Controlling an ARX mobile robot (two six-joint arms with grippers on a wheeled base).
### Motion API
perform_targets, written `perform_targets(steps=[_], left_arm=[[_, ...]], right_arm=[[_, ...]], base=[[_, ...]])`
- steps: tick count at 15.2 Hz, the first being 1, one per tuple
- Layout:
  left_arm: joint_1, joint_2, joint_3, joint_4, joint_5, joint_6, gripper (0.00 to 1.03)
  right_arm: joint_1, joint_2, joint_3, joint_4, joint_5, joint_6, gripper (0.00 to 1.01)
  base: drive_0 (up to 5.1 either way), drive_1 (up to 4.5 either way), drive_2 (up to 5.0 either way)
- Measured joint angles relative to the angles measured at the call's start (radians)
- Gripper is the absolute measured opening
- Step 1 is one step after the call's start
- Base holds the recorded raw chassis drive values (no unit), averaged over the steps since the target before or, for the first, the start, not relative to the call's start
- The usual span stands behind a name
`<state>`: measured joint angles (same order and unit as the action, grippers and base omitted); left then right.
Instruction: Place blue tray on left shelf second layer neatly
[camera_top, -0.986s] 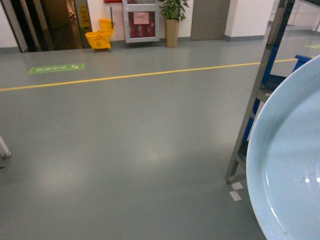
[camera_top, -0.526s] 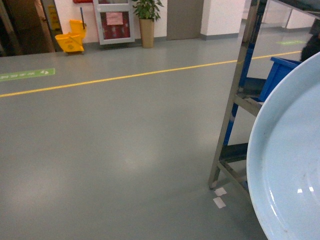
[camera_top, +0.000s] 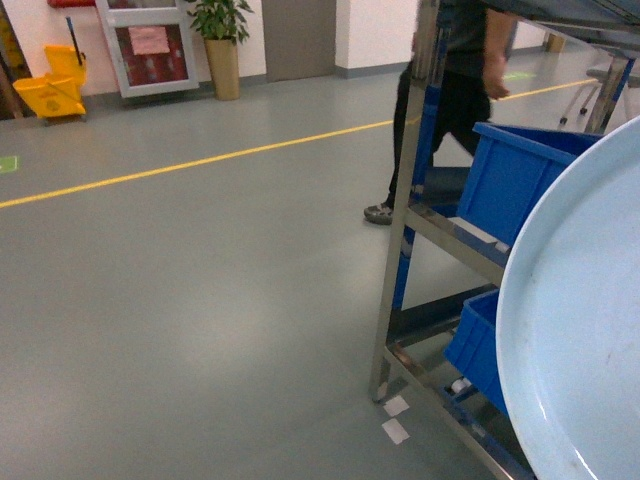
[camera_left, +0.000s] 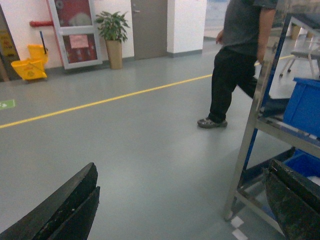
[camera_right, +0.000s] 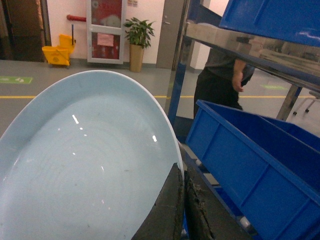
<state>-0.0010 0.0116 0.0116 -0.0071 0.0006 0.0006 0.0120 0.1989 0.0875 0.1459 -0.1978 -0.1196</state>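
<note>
The blue tray (camera_right: 85, 160) is held up in the air at the right of the head view, its pale glossy face filling the lower right corner and hiding part of the steel shelf (camera_top: 400, 220) behind it. Only the right wrist view shows how it is held: the right gripper (camera_right: 182, 205) has its dark fingers (camera_right: 167, 210) pinched together on the tray's rim, with a blue crate (camera_right: 260, 165) just beside the tray on the rack. The head view shows no gripper at all, but it does show two crates stacked on separate tiers, an upper crate (camera_top: 520, 180) and a lower crate (camera_top: 480, 345), and white tape marks (camera_top: 396, 418) on the floor by the shelf post. The left wrist view shows the left gripper (camera_left: 185, 202) spread wide and holding nothing, low over the grey floor (camera_left: 135, 145). It also gives the fullest sight of a person (camera_left: 237, 60) in dark trousers walking behind the rack, and of a potted plant (camera_left: 113, 37) and a yellow mop bucket (camera_left: 31, 64) by the far wall.
</note>
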Motion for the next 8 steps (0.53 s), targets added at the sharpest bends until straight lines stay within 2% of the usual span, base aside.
perform_targets(steps=[8], left_arm=[[0.000, 0.000, 0.000, 0.003, -0.001, 0.000, 0.98]], right_arm=[[0.001, -0.004, 0.000, 0.004, -0.001, 0.000, 0.02]], base=[[0.0, -0.04, 0.0]])
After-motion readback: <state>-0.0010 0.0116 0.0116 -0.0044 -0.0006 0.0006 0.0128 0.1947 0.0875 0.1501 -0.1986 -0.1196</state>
